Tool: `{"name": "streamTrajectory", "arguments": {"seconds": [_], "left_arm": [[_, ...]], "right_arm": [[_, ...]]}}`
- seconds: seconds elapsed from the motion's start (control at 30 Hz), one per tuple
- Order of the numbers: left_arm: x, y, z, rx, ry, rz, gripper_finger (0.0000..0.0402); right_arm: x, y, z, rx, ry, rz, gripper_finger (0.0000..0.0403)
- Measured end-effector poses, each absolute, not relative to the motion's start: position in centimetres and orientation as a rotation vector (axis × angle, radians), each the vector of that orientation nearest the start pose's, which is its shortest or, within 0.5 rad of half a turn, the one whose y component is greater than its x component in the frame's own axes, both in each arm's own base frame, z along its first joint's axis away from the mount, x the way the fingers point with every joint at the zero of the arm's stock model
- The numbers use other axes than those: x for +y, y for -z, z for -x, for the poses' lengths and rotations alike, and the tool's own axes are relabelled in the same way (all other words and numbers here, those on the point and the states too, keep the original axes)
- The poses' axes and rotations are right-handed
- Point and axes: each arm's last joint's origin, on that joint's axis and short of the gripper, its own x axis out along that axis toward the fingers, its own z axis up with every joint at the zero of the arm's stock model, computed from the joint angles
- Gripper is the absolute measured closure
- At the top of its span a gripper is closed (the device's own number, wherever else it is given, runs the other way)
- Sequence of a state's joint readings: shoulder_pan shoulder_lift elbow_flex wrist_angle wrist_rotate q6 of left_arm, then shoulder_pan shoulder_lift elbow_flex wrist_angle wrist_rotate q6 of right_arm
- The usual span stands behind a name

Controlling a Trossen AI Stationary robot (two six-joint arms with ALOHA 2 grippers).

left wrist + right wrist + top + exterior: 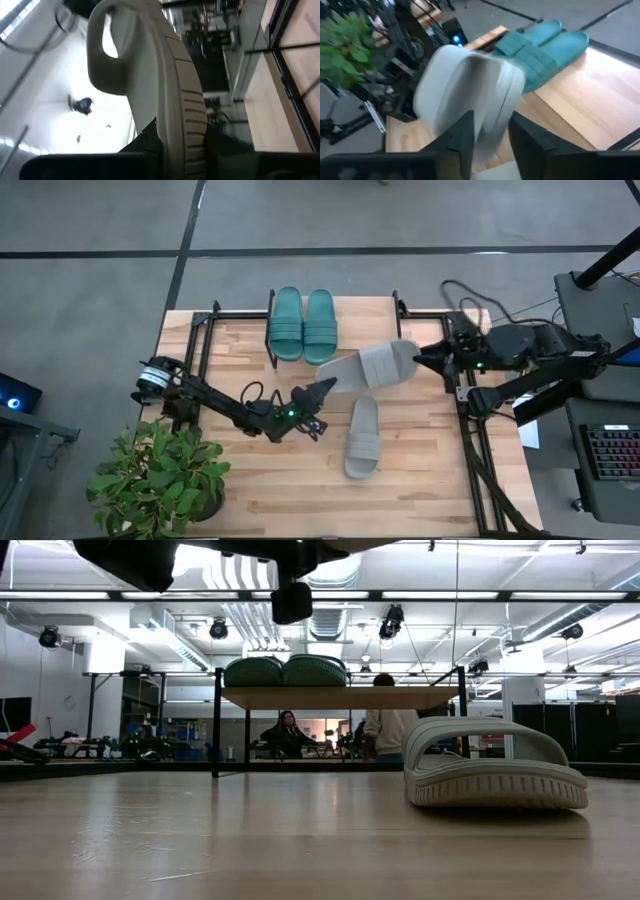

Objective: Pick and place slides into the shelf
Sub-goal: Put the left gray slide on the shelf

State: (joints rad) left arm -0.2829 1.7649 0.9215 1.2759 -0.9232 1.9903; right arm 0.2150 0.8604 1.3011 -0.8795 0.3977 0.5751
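Resting grey slide (pixel 495 775), low view: nearest item, sole down on the wooden tabletop (pixel 200 840), strap uppermost. Behind it stands the shelf (pixel 335 697), with two teal slides (pixel 285 671) side by side on its plank. People (pixel 385 725) are in the room beyond.

High view: teal slides (pixel 303 326) lie paired on the shelf (pixel 360 308) at the table's far edge. Raised grey slide (pixel 375 365) spans the gap between the left gripper (pixel 328 385) at one end and the right gripper (pixel 418 356) at the other, just beside the teal pair. Resting grey slide (pixel 362 437) lies nearer the front edge. Potted plant (pixel 160 475) sits at the front left corner.

Left wrist view: the fingers pinch the raised grey slide (pixel 170 95) by the edge of its sole.

Right wrist view: the fingers (pixel 462 137) straddle the raised grey slide (pixel 470 90); whether they press on it or stand clear cannot be told. The teal slides (pixel 542 45) lie beyond.
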Motion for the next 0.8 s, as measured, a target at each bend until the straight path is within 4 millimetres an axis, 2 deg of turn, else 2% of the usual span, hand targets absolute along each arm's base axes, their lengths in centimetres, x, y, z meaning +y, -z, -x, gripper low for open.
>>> {"name": "streamTrajectory", "arguments": {"seconds": [0.2,0.4,0.63,0.8], "left_arm": [[-7.2,-25.8,-34.5,0.462,-0.828,-1.545,0.0364],[-7.2,-26.0,-34.3,0.454,-0.876,-1.391,0.0364],[-6.8,-27.1,-34.9,0.428,-0.922,-1.269,0.0364],[-5.9,-27.2,-36.1,0.462,-0.906,-1.217,0.0364]], "right_arm": [[1.3,-44.1,-11.5,0.289,0.305,-0.43,0.0246],[0.8,-44.6,-11.0,0.264,0.415,-0.23,0.024],[0.8,-43.9,-12.7,0.338,0.529,0.023,0.0254],[1.1,-43.4,-14.1,0.396,0.527,0.123,0.0262]]}}
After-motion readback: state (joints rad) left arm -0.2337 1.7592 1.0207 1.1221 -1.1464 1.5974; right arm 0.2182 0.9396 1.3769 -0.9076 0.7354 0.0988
